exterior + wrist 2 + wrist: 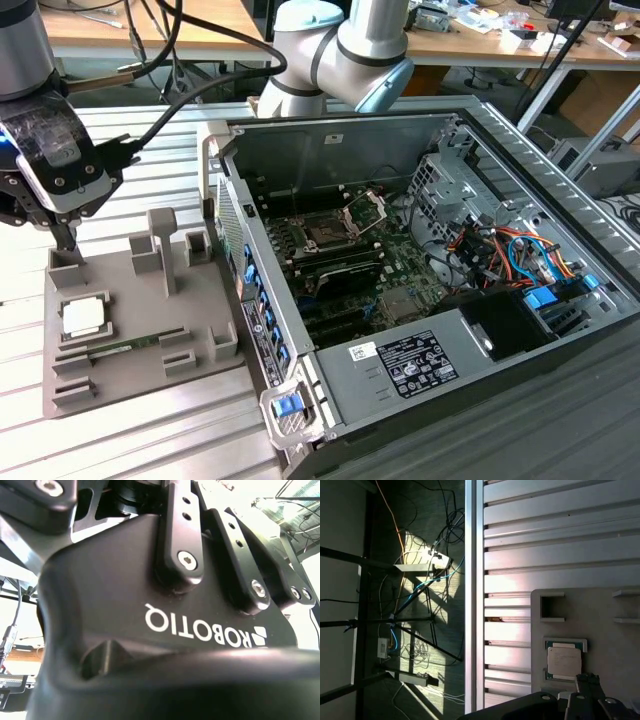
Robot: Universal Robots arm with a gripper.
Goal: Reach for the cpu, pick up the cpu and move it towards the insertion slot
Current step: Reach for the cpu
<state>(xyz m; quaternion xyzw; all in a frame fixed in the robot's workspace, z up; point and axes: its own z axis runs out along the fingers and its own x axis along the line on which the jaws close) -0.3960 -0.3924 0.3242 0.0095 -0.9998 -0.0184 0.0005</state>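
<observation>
A slatted metal desk carries everything. On it, toward the exterior view's right, one open computer case lies on its side and holds a motherboard, a bundle of orange and blue cables, and the insertion slot, a dark square socket with its metal bracket swung up. One robot arm rises behind the case. Just beside the case, at the exterior view's left, sits one grey tray with several recesses and upright posts. One recess holds the single cpu, lying flat with its pale top up; a narrow slot nearer the tray's front holds one green memory stick. The gripper hangs pointing down over the tray's far left corner, near the cpu but apart from it; the jaws are clenched on nothing. In the first wrist view the cpu lies in its recess close to the gripper's dark tip.
</observation>
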